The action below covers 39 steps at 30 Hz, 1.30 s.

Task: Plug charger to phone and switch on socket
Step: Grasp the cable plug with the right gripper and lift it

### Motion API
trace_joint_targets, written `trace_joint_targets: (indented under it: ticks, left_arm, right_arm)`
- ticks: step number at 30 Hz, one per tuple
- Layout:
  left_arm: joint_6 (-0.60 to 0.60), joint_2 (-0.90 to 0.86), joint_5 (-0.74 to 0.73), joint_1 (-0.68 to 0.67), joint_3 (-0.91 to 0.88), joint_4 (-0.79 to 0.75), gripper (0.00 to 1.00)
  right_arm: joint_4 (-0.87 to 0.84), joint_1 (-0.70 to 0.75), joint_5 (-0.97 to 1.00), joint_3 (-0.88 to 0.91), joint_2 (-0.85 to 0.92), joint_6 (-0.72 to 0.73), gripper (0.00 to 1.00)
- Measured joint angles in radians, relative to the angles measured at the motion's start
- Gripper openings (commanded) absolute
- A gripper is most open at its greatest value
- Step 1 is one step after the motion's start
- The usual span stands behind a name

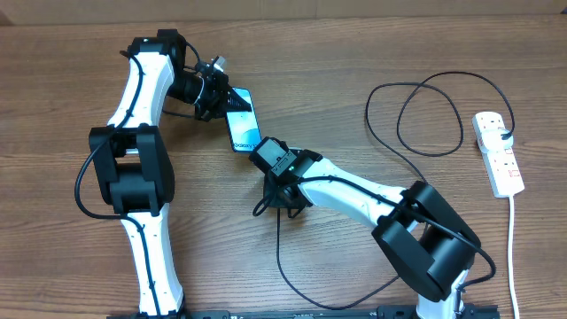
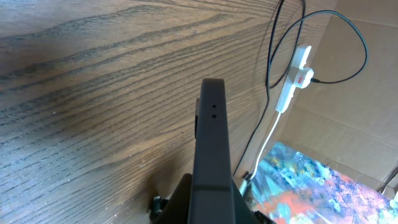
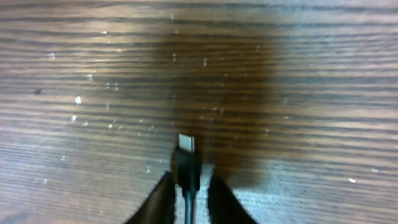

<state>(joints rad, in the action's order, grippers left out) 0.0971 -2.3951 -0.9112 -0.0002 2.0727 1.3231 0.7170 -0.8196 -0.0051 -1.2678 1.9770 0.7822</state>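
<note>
Left fingers [image 1: 221,99] pinch the phone [image 1: 241,124] at upper centre of the overhead view. Right fingers [image 3: 160,200] are narrowed on the charger's connector [image 3: 186,167], close by the phone's lower end. A misaligned tip could jam beside the port or twist the phone loose. The screen reads "Galaxy S"; the rest is too small. The power strip [image 1: 498,152] lies far right.

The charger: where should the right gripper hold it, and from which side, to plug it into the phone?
Grip the charger on its connector's black body, just behind the metal tip, coming from the cable side. The body is the thickest part to pinch, and the tip must stick out free toward the phone. The right gripper is still closing around it.
</note>
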Motion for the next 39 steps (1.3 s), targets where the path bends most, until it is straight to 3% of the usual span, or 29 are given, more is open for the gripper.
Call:
trace_joint_targets:
  ticks: [6,12,21,31,39]
  left_arm:
    - [0.0,0.0,0.0,0.0,0.0,-0.003,0.04]
    - [0.0,0.0,0.001,0.0,0.0,-0.029,0.04]
    - [0.0,0.0,0.003,0.0,0.0,-0.06,0.04]
    - [0.0,0.0,0.003,0.0,0.0,-0.092,0.04]
    - [0.0,0.0,0.003,0.0,0.0,-0.093,0.04]
  right_arm:
    - [0.035,0.01,-0.018,-0.014,0.003,-0.014,0.04]
    - [0.25,0.112,-0.024,-0.101,0.01,-0.204,0.04]
    - [0.131,0.316,-0.164,-0.131,0.018,-0.44,0.04]
    - [0.132,0.237,-0.161,-0.131,0.083,-0.481,0.04]
    - [0.131,0.216,-0.145,-0.132,0.083,-0.491,0.26]
